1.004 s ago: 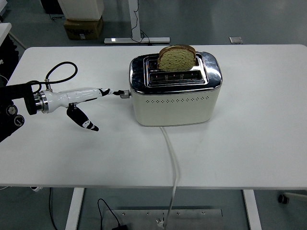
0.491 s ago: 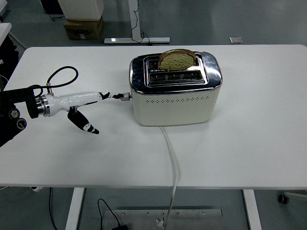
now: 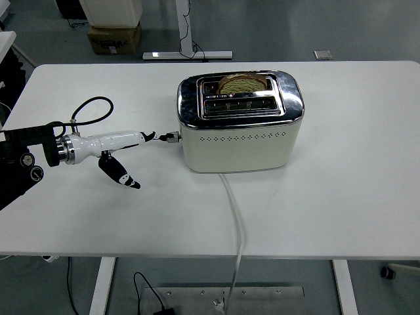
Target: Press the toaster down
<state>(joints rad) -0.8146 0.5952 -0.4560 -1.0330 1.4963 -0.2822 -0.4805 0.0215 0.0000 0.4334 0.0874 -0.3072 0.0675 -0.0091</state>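
While the left arm [image 3: 26, 154] reaches in from the left edge, low over the white table [image 3: 354, 170], its white left hand [image 3: 125, 147] stretches out toward the toaster [image 3: 239, 128]; one long finger [image 3: 146, 136] points straight at the lever [image 3: 172, 136] on the toaster's left end, its dark tip right at the knob, touching or just short, I cannot tell which; the thumb [image 3: 120, 172] hangs down and away, so the hand is spread and grasping nothing; the toaster sits mid-table, cream body, chrome top, two slots; the bread slice [image 3: 243, 83] sits deep in the far slot, only its crust showing above the rim; a white cord [image 3: 235, 216] runs from the toaster's front over the near table edge.
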